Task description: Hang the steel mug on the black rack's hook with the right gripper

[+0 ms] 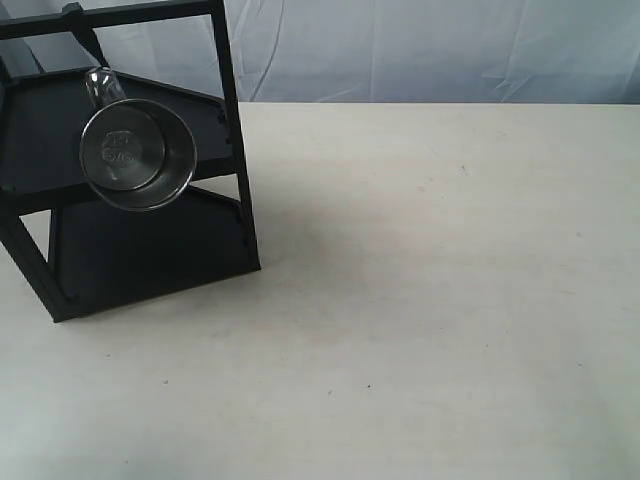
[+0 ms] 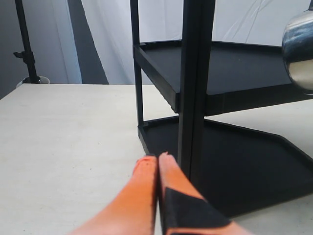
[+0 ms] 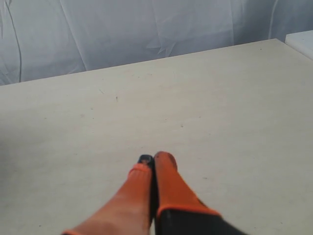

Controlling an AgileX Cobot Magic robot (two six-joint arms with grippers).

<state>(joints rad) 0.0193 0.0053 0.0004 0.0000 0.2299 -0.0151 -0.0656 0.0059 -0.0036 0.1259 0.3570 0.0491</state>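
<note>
The steel mug point(image 1: 137, 153) hangs by its loop handle point(image 1: 102, 86) from the hook point(image 1: 85, 35) of the black rack point(image 1: 232, 120) at the left of the exterior view, its mouth facing the camera. A curved part of the mug point(image 2: 299, 46) shows at the edge of the left wrist view, beside the rack point(image 2: 195, 88). My left gripper point(image 2: 157, 157) is shut and empty, close to the rack's front post. My right gripper point(image 3: 154, 158) is shut and empty over bare table, far from the mug. Neither arm appears in the exterior view.
The pale table point(image 1: 430, 300) stretches to the right of the rack. A wrinkled white curtain point(image 1: 430, 45) hangs behind it. A black stand point(image 2: 27, 44) rises beyond the table's far edge in the left wrist view. A white edge point(image 3: 301, 41) sits at the table's corner.
</note>
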